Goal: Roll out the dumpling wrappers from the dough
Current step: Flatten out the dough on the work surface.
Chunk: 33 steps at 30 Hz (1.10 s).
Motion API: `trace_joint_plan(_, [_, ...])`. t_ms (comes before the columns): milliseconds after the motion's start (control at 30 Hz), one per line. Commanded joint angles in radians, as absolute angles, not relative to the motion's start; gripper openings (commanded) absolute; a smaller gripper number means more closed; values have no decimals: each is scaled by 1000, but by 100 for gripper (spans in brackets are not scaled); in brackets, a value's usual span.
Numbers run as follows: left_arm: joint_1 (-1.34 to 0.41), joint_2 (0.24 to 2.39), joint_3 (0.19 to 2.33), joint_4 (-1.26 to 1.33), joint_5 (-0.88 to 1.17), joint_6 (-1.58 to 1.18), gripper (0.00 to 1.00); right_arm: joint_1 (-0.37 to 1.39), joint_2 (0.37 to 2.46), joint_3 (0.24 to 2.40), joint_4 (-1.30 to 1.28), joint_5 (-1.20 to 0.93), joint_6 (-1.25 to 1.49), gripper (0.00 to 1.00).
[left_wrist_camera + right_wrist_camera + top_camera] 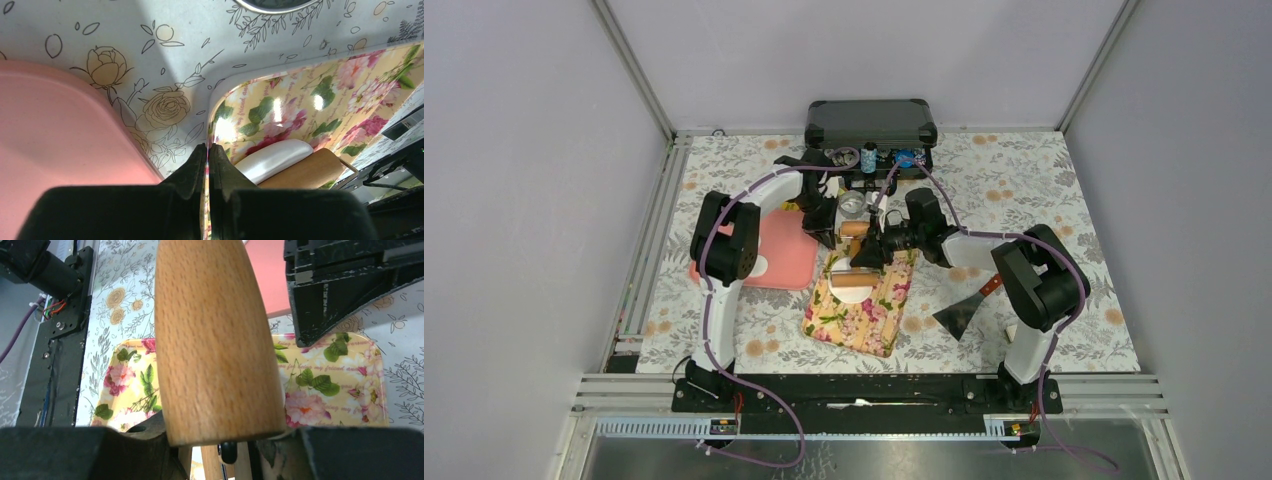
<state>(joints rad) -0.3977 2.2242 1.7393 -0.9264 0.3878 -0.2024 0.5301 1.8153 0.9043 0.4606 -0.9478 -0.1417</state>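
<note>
cloth (1044, 200): floral | walls (514, 150): grey | rails (624, 392): aluminium | dough (272, 160): on floral tray (300, 95)

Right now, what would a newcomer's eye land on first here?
The wooden rolling pin, gripped in the right pincer, fills the right wrist view above the floral tray. The left pincer is shut on that tray's rim, a white dough round lying on it under the pin.
</note>
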Motion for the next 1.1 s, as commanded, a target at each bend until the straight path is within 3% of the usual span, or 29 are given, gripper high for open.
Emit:
trace_joint_plan(0, [-396,2276,1714,-821,356,-205,0,551,1846,864,265,-948,-274,0])
trace_joint_plan(1067, [-389,2257,1677,-786,348,-225,0,613,1795,709,219,-1118,-557,0])
